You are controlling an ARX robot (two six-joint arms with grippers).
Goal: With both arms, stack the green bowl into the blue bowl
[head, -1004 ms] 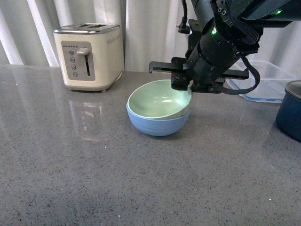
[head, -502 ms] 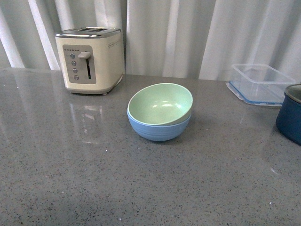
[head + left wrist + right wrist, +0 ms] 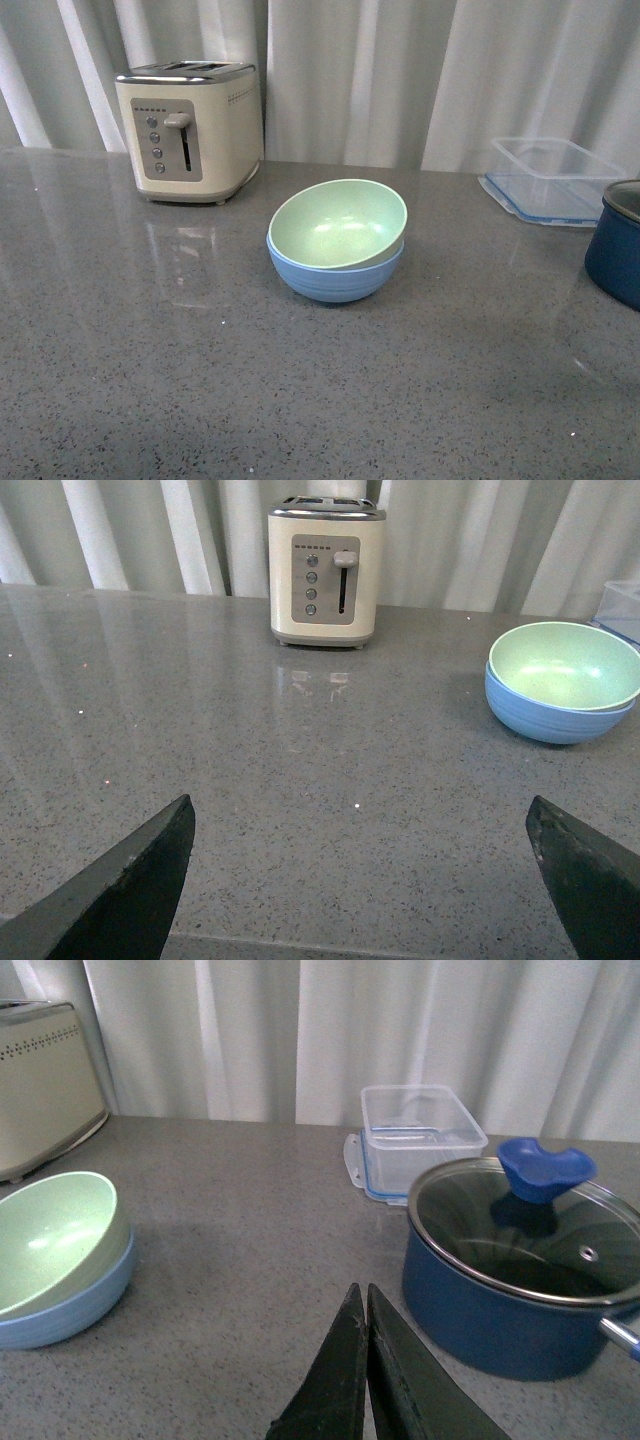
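Open grey counter (image 3: pixel 200 380) from 3 through 6 to 9 o'clock of stacked green bowl (image 3: pixel 335 225) and blue bowl (image 3: pixel 335 280). Blocked by toaster (image 3: pixel 190 125) at 10, container (image 3: pixel 555 178) at 2, navy pot (image 3: pixel 615 240) at 3.

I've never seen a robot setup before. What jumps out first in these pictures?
Mid-counter, the green bowl sits nested, a bit tilted, inside the blue bowl. Behind them to the left stands a cream toaster; at the far right are a clear container and a navy pot with a glass lid. Neither end effector touches anything: the left is spread open, the right is closed.
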